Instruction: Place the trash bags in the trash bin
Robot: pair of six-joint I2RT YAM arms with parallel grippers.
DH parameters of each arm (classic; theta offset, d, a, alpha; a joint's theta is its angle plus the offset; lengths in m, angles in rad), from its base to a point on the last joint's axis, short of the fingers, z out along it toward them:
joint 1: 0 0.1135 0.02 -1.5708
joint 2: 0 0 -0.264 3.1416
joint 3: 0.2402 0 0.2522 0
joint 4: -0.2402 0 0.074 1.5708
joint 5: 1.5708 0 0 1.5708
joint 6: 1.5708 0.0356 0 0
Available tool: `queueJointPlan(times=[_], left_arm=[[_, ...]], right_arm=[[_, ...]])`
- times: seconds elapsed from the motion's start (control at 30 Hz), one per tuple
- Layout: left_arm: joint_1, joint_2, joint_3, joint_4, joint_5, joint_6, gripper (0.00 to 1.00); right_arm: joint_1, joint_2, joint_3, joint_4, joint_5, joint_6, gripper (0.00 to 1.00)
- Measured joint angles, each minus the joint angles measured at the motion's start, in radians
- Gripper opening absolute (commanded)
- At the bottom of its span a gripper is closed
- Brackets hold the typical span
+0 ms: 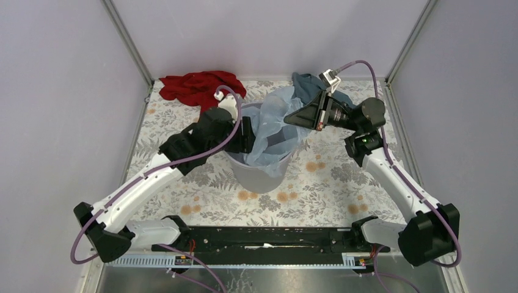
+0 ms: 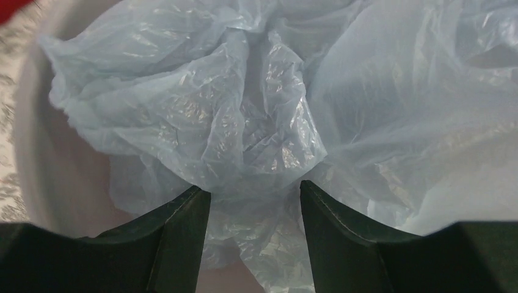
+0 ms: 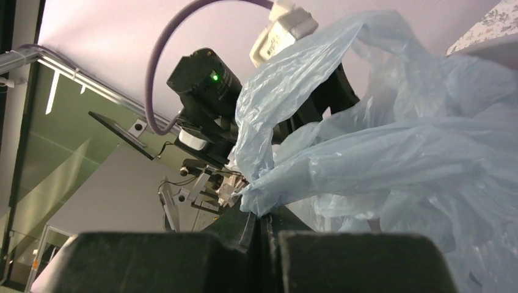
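The light grey trash bin (image 1: pixel 259 174) stands mid-table. The pale blue trash bag (image 1: pixel 275 131) is bunched over its mouth and spills down its front wall. At the bin's left rim my left gripper (image 1: pixel 244 135) points into the bin. In the left wrist view that gripper (image 2: pixel 253 190) is open, with crumpled bag film (image 2: pixel 244 122) lying between and ahead of the fingers (image 2: pixel 183 235) and the bin's inner wall (image 2: pixel 43 183) at left. My right gripper (image 1: pixel 294 119) hovers over the bin's far right side. It (image 3: pixel 262 213) is shut on an edge of the bag (image 3: pixel 379 152).
A red cloth (image 1: pixel 198 85) lies at the back left and a teal cloth (image 1: pixel 308 82) at the back behind the right wrist. Enclosure walls close in on the left, back and right. The left arm's wrist (image 3: pixel 204 82) shows in the right wrist view.
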Motion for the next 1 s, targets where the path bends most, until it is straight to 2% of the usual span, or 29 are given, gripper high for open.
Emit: queueJointPlan(times=[0.1, 0.27, 0.47, 0.53, 0.67, 0.77, 0.93, 1.0], left_arm=[[0.000, -0.041, -0.064, 0.001, 0.047, -0.020, 0.63], [0.000, -0.149, -0.071, -0.016, 0.082, -0.036, 0.74], [0.000, -0.243, 0.036, -0.099, 0.056, -0.026, 0.80], [0.000, -0.244, 0.091, -0.139, 0.023, -0.016, 0.89], [0.003, -0.147, 0.295, -0.287, -0.085, 0.003, 0.92], [0.035, -0.023, 0.478, -0.311, -0.109, 0.031, 0.92], [0.117, 0.219, 0.730, -0.276, 0.032, 0.059, 0.91], [0.140, 0.298, 0.774, -0.232, 0.124, 0.059, 0.83]], right_arm=[[0.008, 0.047, 0.031, 0.001, -0.019, -0.006, 0.00], [0.074, 0.140, 0.069, 0.000, -0.025, -0.008, 0.00], [0.117, 0.186, 0.090, -0.034, -0.034, -0.037, 0.00], [0.117, 0.177, 0.094, -0.101, -0.034, -0.097, 0.00], [0.117, 0.126, 0.096, -0.284, -0.034, -0.246, 0.00], [0.117, 0.087, 0.095, -0.371, -0.035, -0.325, 0.00], [0.117, 0.058, 0.082, -0.412, -0.033, -0.360, 0.00], [0.117, 0.053, 0.082, -0.429, -0.033, -0.370, 0.00]])
